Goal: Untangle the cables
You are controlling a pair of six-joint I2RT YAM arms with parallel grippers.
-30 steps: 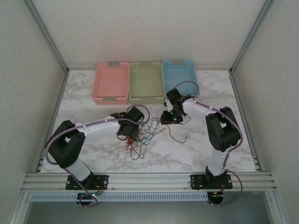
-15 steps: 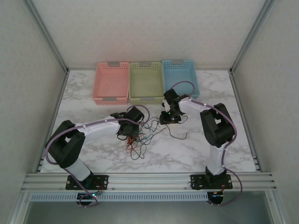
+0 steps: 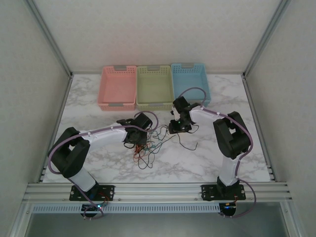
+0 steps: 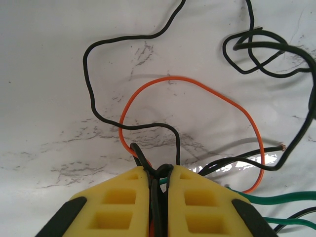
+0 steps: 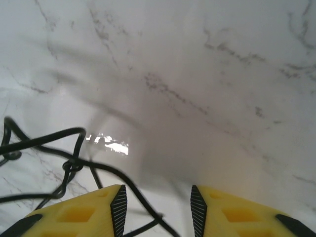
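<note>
The cables (image 3: 148, 144) lie as a tangle of thin black, red-orange and green wires on the marble table between the two arms. My left gripper (image 3: 135, 140) is shut on the cables at the tangle's left side. In the left wrist view its yellow jaws (image 4: 158, 174) pinch black strands, with orange and green showing in the gap. An orange loop (image 4: 197, 84) and a black strand (image 4: 94, 54) spread out ahead of them. My right gripper (image 3: 178, 127) hovers low at the tangle's right end, open (image 5: 158, 200). A black cable (image 5: 49, 136) runs loose between its fingers, not pinched.
Three baskets stand in a row at the back: pink (image 3: 117, 88), green (image 3: 154, 86) and blue (image 3: 190, 81). A single black wire end (image 3: 190, 144) trails right of the tangle. Metal frame rails edge the table.
The right arm has lowered its gripper slightly. The left arm and its hold on the cables have not changed.
</note>
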